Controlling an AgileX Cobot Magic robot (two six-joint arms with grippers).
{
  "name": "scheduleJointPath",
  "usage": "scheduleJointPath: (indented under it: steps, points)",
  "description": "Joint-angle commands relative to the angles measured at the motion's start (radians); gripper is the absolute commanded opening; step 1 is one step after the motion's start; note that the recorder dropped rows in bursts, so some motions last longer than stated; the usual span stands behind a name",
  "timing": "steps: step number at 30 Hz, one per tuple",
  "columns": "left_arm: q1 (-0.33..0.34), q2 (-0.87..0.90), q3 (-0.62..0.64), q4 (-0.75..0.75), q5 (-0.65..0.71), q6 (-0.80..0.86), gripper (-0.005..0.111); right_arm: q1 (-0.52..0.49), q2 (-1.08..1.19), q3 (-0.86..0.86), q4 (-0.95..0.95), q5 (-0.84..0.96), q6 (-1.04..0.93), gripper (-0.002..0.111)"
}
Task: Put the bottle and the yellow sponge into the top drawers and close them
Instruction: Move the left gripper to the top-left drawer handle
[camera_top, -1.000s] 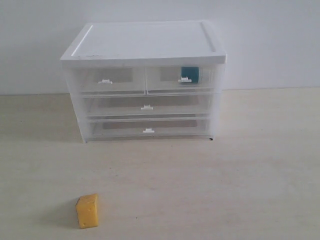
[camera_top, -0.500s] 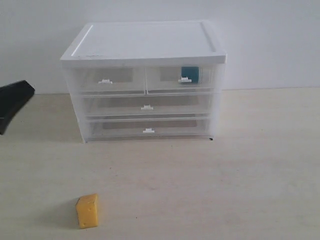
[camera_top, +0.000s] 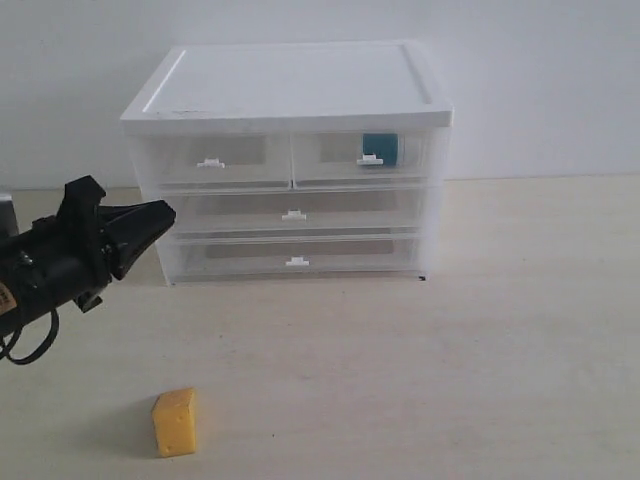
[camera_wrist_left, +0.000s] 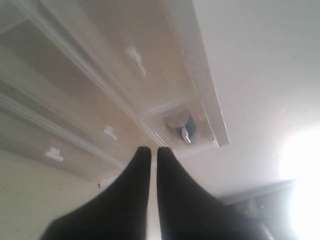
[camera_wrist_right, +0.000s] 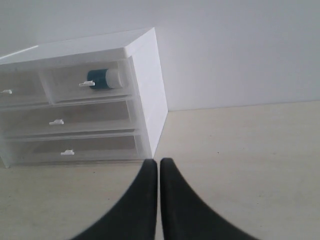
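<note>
The teal bottle (camera_top: 380, 148) with its white cap lies inside the right top drawer (camera_top: 335, 152), which is pushed in; it also shows in the wrist views as the bottle (camera_wrist_left: 181, 124) (camera_wrist_right: 102, 78). The left top drawer (camera_top: 215, 160) is pushed in too and looks empty. The yellow sponge (camera_top: 175, 422) stands on the table at the front left. My left gripper (camera_top: 165, 212) (camera_wrist_left: 150, 150) is shut on nothing, in the air left of the cabinet and above and behind the sponge. My right gripper (camera_wrist_right: 158, 162) is shut and empty, away from the cabinet and outside the exterior view.
The white-topped cabinet (camera_top: 290, 85) stands at the back of the pale wooden table, against a white wall. Below the top pair are two full-width drawers (camera_top: 293, 212), both pushed in. Bare tabletop (camera_top: 450, 380) stretches in front and to the right.
My left arm has come in from the left edge toward the cabinet's lower left corner. The sponge, bottle and drawers have not moved.
</note>
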Motion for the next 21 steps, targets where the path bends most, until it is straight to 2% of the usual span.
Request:
scheduleJointPath:
  steps: [1,4,8,10,16,21]
  points:
    - [-0.008,0.049,-0.055,-0.025,-0.014,-0.091,0.004,0.002,-0.006,0.0,-0.002,-0.008,0.0,0.0]
    - [-0.008,0.077,-0.089,-0.025,-0.014,-0.14,0.011,0.002,-0.006,0.0,-0.002,-0.008,0.0,0.0]
    - [-0.008,0.111,-0.129,-0.025,-0.014,-0.181,0.035,0.002,-0.006,0.0,-0.002,-0.012,0.0,0.0]
    - [-0.008,0.132,-0.148,-0.028,-0.014,-0.206,0.041,0.002,-0.006,0.0,-0.002,-0.012,0.0,0.0]
    - [-0.01,0.188,-0.207,-0.033,-0.014,-0.27,0.041,0.002,-0.006,0.0,-0.002,-0.016,0.0,0.0]
    - [-0.045,0.205,-0.259,-0.04,-0.014,-0.274,0.041,0.002,-0.006,0.0,-0.002,-0.016,0.0,0.0]
